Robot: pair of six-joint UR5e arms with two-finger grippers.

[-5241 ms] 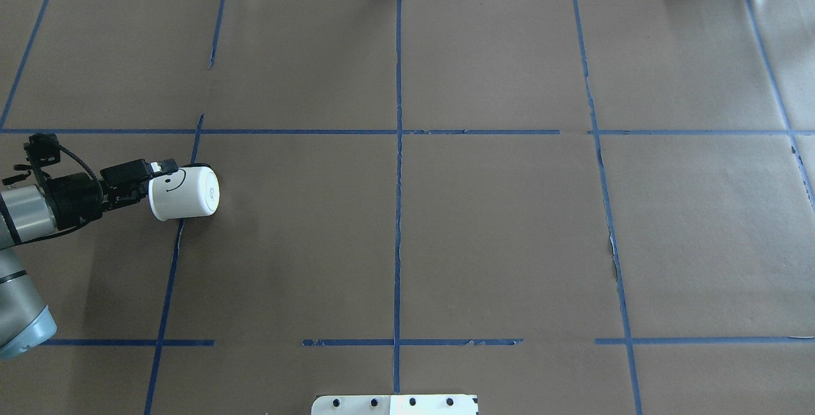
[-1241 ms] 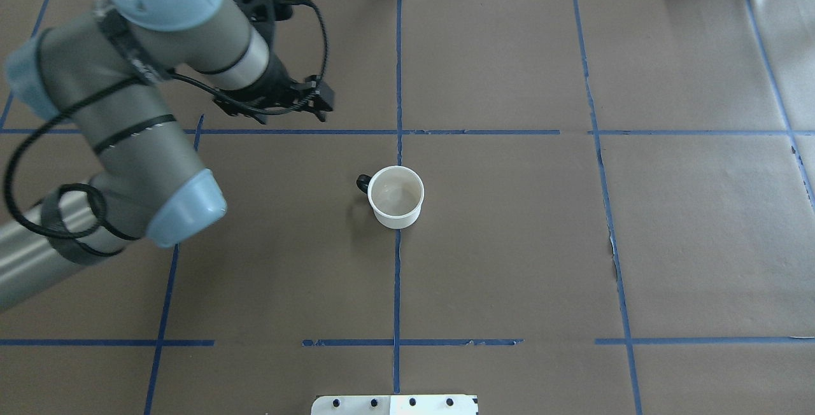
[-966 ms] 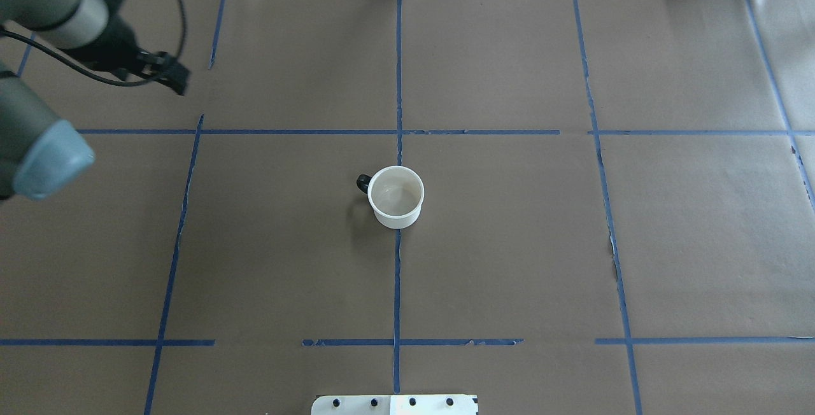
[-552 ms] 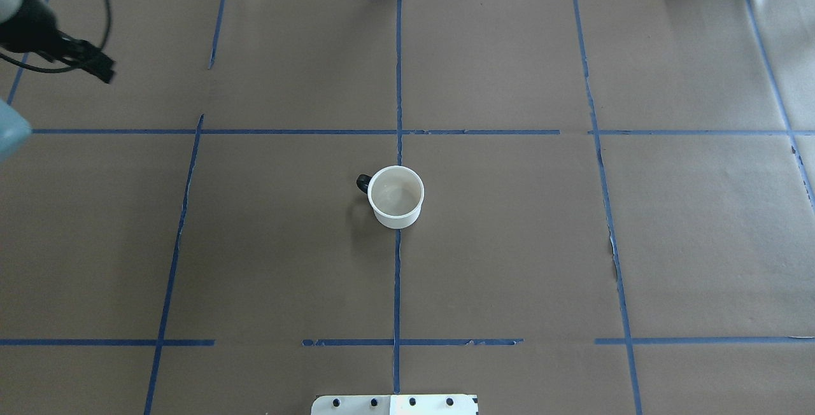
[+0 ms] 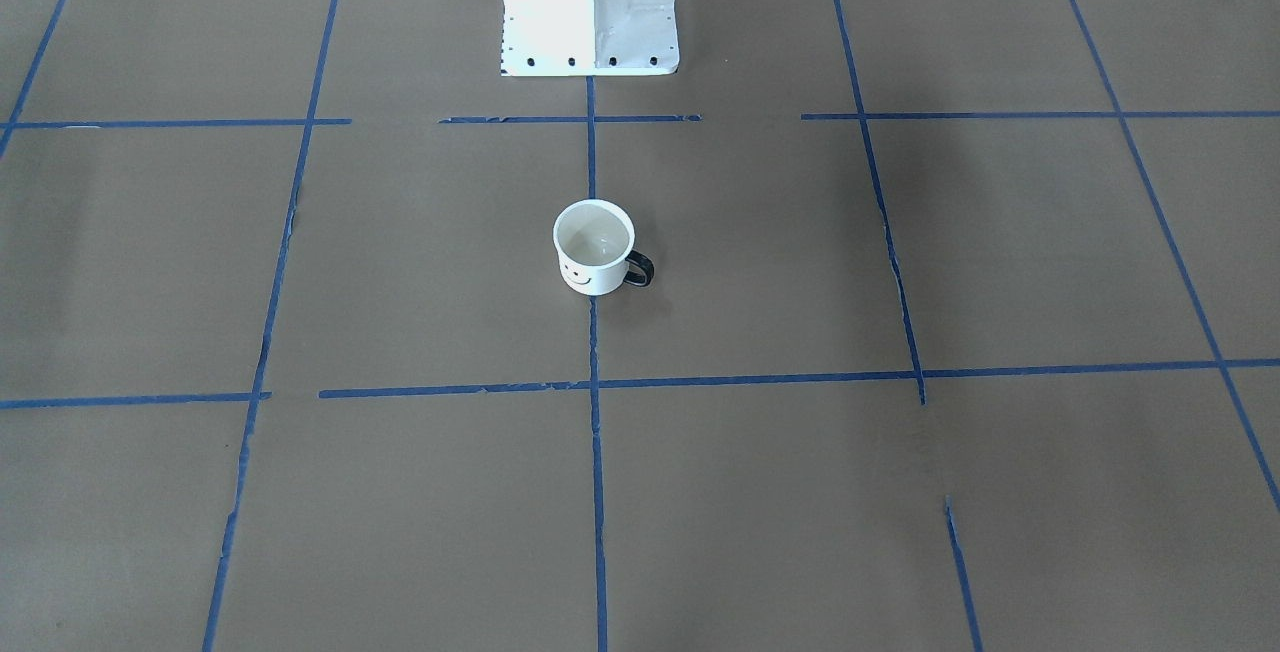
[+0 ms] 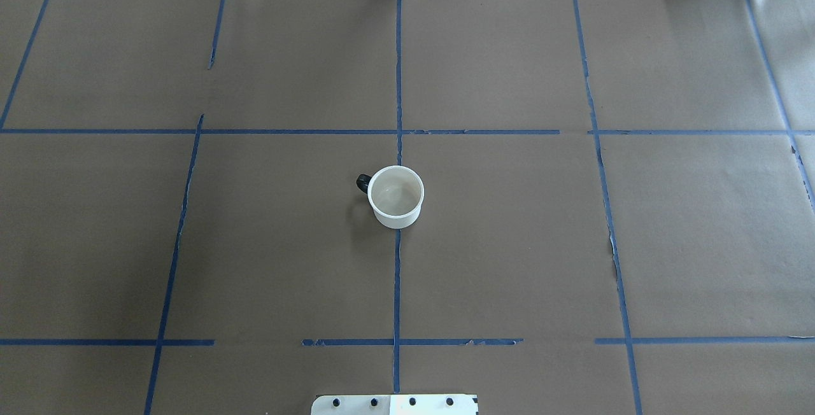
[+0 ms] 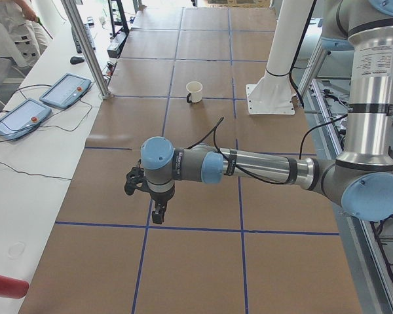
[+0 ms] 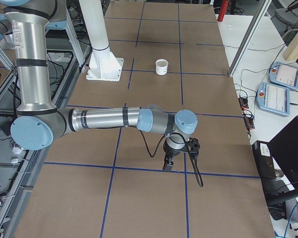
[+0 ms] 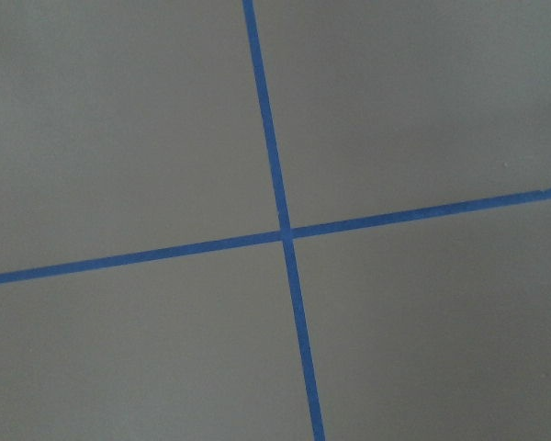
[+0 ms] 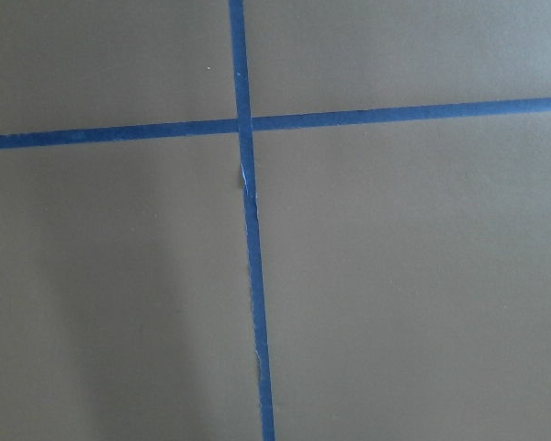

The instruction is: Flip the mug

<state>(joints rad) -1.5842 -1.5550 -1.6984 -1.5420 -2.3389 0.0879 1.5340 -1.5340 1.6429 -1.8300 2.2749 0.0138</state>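
Observation:
The white mug (image 6: 395,197) stands upright on the brown table at its centre, mouth up, its black handle toward the robot's left. In the front-facing view the mug (image 5: 593,260) shows its smiley face. It also shows small in the exterior left view (image 7: 194,91) and the exterior right view (image 8: 161,66). My left gripper (image 7: 158,214) hangs over the table far from the mug, seen only in the exterior left view; I cannot tell if it is open. My right gripper (image 8: 168,165) shows only in the exterior right view, likewise far from the mug; I cannot tell its state.
Blue tape lines grid the brown table cover (image 6: 509,243). The white robot base plate (image 5: 590,2) sits at the table's near edge. Teach pendants (image 7: 65,89) and a metal post (image 7: 85,46) stand beyond the far edge. Both wrist views show only tape crossings.
Five seconds ago the left gripper held the mug on its side at the left. The mug now stands upright at the centre, and the left arm has left the overhead view.

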